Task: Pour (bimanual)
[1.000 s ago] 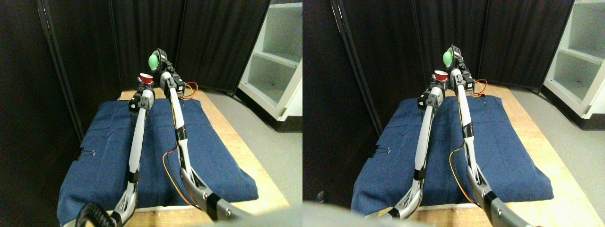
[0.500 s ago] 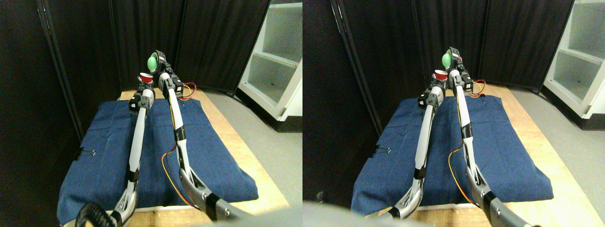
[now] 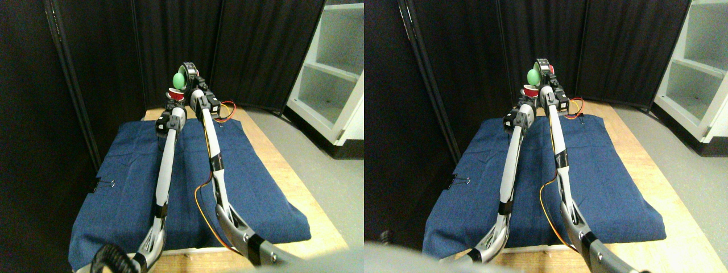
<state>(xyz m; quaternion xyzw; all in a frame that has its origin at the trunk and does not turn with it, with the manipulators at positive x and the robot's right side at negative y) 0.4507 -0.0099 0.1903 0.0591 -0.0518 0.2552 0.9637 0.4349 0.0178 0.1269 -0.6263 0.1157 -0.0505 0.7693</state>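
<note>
A small red cup point(image 3: 174, 94) with a white rim is held upright above the far end of the blue cloth, with my left gripper point(image 3: 172, 103) shut on it. Just above and to its right, a second cup point(image 3: 180, 79) is tipped on its side, its mouth turned left toward the red cup. My right gripper point(image 3: 189, 75) is shut on the second cup. The two cups almost touch. A large green object is coming out of the tipped cup.
A blue cloth point(image 3: 131, 187) covers a wooden table point(image 3: 287, 185). A binder clip point(image 3: 104, 183) sits on the cloth's left edge. Dark curtains stand behind, and a white shelf unit point(image 3: 333, 74) at the right. Red and yellow wires point(image 3: 229, 108) loop near the right arm.
My right gripper has moved left and down with the tipped cup, bringing it closer over the red cup. The left arm and red cup have stayed put.
</note>
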